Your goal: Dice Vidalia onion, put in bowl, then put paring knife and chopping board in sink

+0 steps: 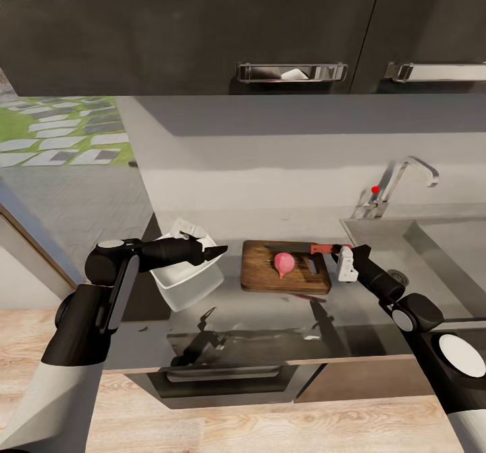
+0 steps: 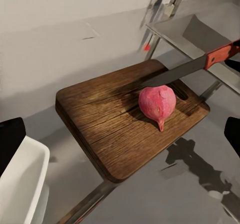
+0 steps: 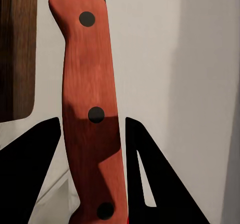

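One Vidalia onion (image 1: 284, 262) sits on your chopping board (image 1: 260, 271) atop the grey steel tabletop (image 1: 270, 325); your right gripper (image 1: 335, 250) clasps the paring knife (image 1: 304, 248), left gripper (image 1: 217, 252) spread beside the bowl (image 1: 185, 284).

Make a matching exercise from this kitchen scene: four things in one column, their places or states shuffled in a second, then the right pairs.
Things:
1. pinkish-red rounded onion
2. red-handled paring knife
3. white squarish bowl
4. chrome faucet with a red knob

Places:
A. on the grey steel countertop beside the board
B. whole, on the dark-brown wooden chopping board
C. behind the steel sink
D. handle between the right gripper fingers

Pairs: 1-B, 2-D, 3-A, 4-C
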Available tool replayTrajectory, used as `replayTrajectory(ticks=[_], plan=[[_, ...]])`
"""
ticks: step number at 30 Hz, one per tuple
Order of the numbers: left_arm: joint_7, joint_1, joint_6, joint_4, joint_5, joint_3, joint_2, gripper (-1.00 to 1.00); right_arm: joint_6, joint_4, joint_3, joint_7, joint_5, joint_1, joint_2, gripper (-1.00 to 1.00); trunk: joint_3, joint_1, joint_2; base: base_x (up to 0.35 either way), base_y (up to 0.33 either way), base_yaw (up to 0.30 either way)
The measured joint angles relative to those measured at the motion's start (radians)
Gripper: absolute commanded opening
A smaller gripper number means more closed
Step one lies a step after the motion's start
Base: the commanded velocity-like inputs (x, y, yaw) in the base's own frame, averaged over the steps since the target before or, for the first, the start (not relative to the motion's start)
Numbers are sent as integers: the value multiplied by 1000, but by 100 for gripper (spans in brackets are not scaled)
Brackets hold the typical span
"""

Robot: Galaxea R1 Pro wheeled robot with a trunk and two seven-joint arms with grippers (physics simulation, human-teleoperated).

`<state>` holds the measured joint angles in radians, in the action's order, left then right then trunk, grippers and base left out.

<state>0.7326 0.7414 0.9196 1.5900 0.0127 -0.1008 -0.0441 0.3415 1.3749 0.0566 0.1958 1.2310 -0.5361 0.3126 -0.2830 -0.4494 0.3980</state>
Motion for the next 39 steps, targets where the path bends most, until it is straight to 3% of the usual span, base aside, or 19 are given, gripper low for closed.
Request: replayTrajectory(ticks=[29,39], plan=[[1,0,2,0,0,0,1,100,-1,0,-2,1,0,0,1,-100,0,0,0,0,0,0],[1,0,48,0,0,0,4,100,-2,-2,-3,1,0,0,1,-100,-31,-38,70,0,0,0]])
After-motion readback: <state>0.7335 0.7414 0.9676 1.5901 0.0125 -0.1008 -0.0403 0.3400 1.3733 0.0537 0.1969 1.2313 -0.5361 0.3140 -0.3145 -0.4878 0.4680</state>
